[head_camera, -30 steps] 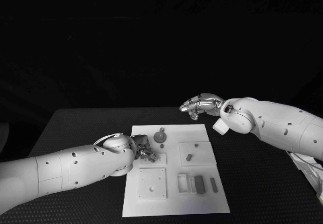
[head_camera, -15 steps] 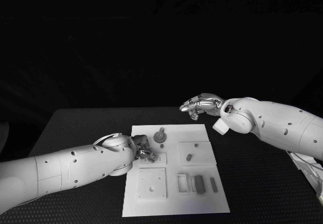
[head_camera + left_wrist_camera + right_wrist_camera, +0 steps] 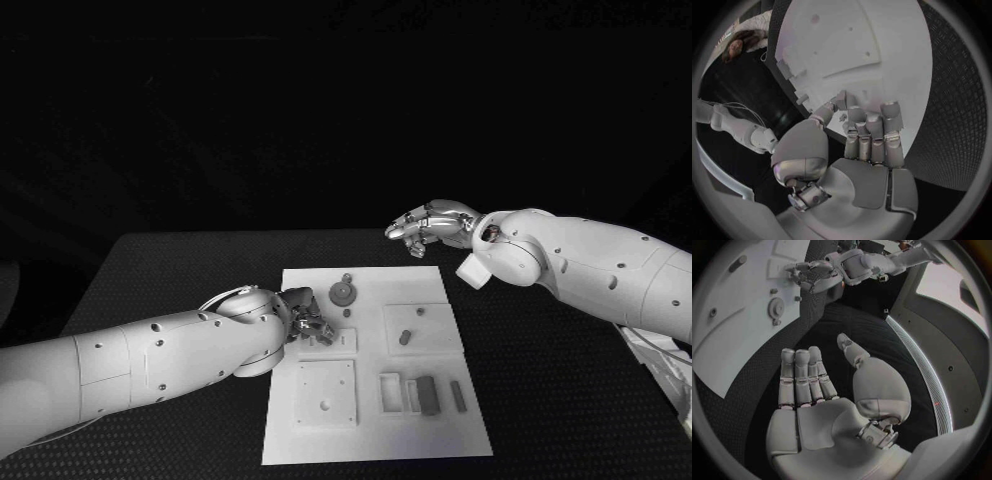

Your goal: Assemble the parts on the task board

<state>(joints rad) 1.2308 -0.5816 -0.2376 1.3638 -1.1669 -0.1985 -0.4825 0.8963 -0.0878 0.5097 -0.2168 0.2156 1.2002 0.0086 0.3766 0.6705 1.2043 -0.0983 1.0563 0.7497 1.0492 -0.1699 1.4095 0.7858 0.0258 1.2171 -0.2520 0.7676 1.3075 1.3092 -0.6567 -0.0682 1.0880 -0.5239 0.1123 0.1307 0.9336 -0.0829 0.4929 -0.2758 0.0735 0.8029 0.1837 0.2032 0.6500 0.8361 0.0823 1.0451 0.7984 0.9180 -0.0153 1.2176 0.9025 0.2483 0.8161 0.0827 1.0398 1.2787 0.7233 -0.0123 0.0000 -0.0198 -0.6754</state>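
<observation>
The left hand [image 3: 296, 318] is working with its fingers [image 3: 870, 131] drawn together and curled down toward the task board [image 3: 433, 285], their tips pressing on or just above the white surface near the small raised plate [image 3: 335, 343] at the board's left edge; whether a small part is pinched under them I cannot tell, since the tips are hiding whatever lies there. Outward from those fingers, the gear-like round part [image 3: 343, 292] is lying just beyond and slightly to the robot's right of the hand, near enough that a short reach forward would seem to meet it. Farther along the board, a short peg [image 3: 407, 337] is standing in its own raised square, and the oblong grey parts [image 3: 426, 395] are lying side by side toward the near edge, their long axes running from the robot outward. The larger square plate [image 3: 326, 392] is sitting on the near left of the board. The right hand [image 3: 428, 226] is hovering off the board's far right corner over the black table [image 3: 173, 270], its fingers [image 3: 801, 375] held straight and side by side, the thumb apart, gripping nothing. Judging by position, the left hand is the nearer to the gear, so the coming move likely belongs to it, with the gear lying forward of its fingertips.
</observation>
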